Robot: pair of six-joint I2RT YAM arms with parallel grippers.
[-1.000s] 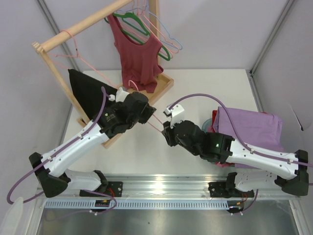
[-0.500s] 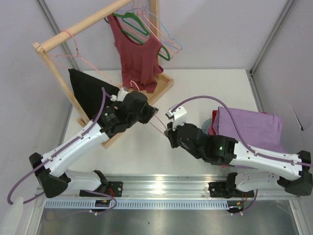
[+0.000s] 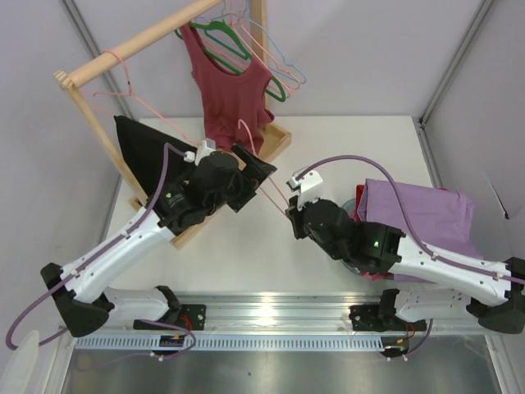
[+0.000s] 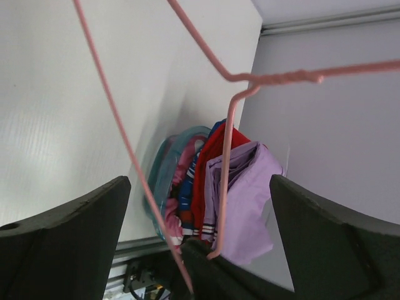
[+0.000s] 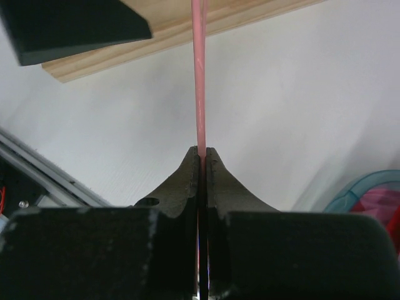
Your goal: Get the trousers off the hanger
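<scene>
The pale pink hanger (image 3: pixel 276 190) is bare and slants between my two grippers above the table. My right gripper (image 3: pixel 293 213) is shut on its thin wire, which rises straight out of the closed jaws (image 5: pixel 202 150) in the right wrist view. My left gripper (image 3: pixel 254 171) stands wide open around the hanger's upper part. In the left wrist view the twisted neck (image 4: pixel 281 77) and both wires pass between the spread fingers (image 4: pixel 62 237) without being pinched. The lilac trousers (image 3: pixel 422 215) lie crumpled at the right on a pile of clothes, also seen past the left gripper (image 4: pixel 247 194).
A wooden rack (image 3: pixel 123 48) stands at the back left with its base board (image 5: pixel 187 37) on the table. A maroon top (image 3: pixel 234 90) hangs from it on a green hanger. A black garment (image 3: pixel 141 152) hangs lower left. A teal basket (image 4: pixel 159 181) of clothes sits under the trousers.
My left gripper has opened and let go of the hanger, shifting slightly up and back. My right gripper has closed on the wire and moved a little right with it.
</scene>
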